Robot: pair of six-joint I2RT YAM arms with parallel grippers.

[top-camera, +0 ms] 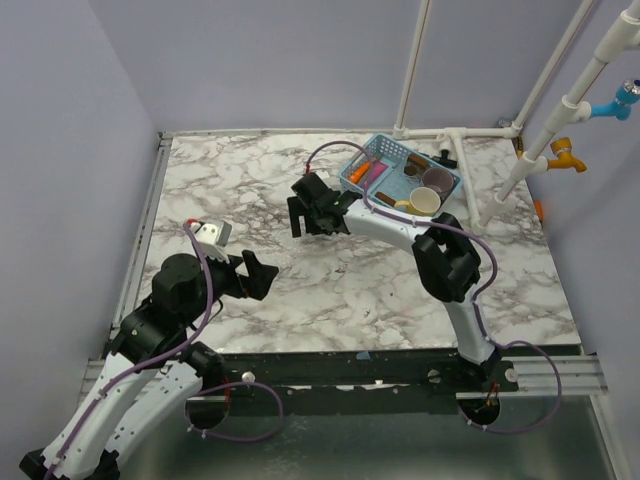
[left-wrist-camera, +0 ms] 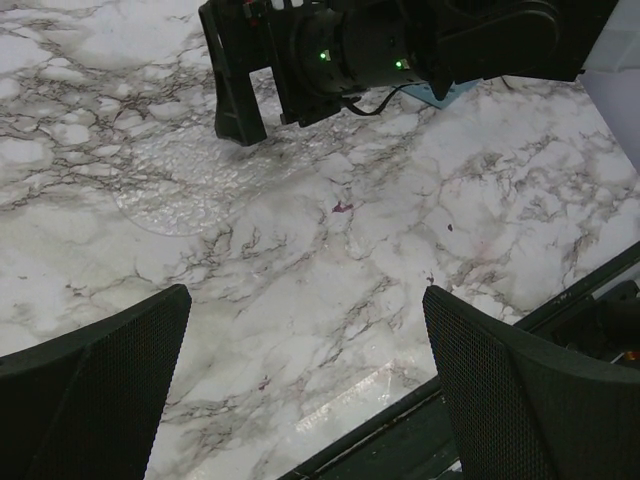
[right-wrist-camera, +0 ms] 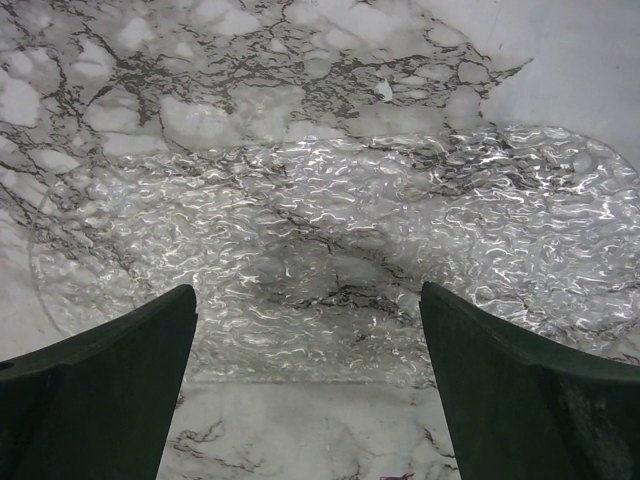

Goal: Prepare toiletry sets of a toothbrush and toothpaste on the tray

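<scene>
A clear, ripple-textured glass tray point(right-wrist-camera: 340, 240) lies flat on the marble with nothing on it; it also shows faintly in the left wrist view point(left-wrist-camera: 185, 180). My right gripper point(right-wrist-camera: 305, 330) hovers open just above its near edge, nothing between the fingers. From above, that right gripper point(top-camera: 299, 218) is at the table's middle, left of the blue basket point(top-camera: 362, 160). Orange point(top-camera: 359, 172) and pink point(top-camera: 377, 176) long items stand in the basket; I cannot tell toothbrush from toothpaste. My left gripper point(top-camera: 262, 275) stays open and empty near the front left, over bare marble point(left-wrist-camera: 305, 320).
The basket also holds a cream cup point(top-camera: 425, 201) and a dark cup point(top-camera: 437, 180). A white pipe frame point(top-camera: 505, 185) with blue and orange taps rises at the back right. The table's dark front edge point(left-wrist-camera: 420, 420) runs just below my left fingers.
</scene>
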